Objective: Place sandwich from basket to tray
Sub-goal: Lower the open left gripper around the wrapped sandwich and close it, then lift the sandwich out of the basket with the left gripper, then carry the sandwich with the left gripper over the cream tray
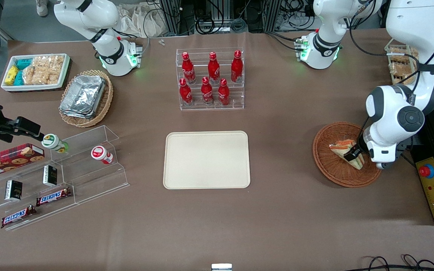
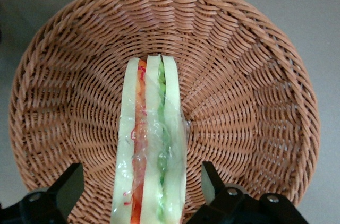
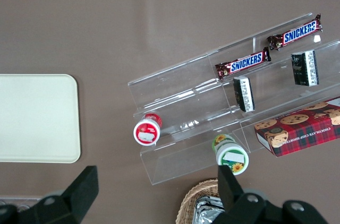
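Observation:
The sandwich point(image 1: 342, 146) is a pale wedge with orange-red and green filling. It lies in the round reddish-brown wicker basket point(image 1: 327, 167) toward the working arm's end of the table. My left gripper point(image 1: 352, 155) is low in the basket, open, with one finger on each side of the sandwich and a gap at each side. The left wrist view shows the sandwich point(image 2: 151, 144) standing on edge between the fingers point(image 2: 208, 179) over the basket's weave point(image 2: 255, 102), with the gripper point(image 2: 139, 176) straddling it. The cream-beige tray point(image 1: 206, 160) lies bare at the table's middle, also in the right wrist view point(image 3: 37, 118).
A clear rack of red bottles point(image 1: 210, 79) stands farther from the camera than the tray. A yellow control box with a red button point(image 1: 433, 188) sits beside the basket. A tan oval basket of foil containers point(image 1: 85, 98), a white snack bin point(image 1: 36, 71) and a clear snack shelf point(image 1: 55, 177) lie toward the parked arm's end.

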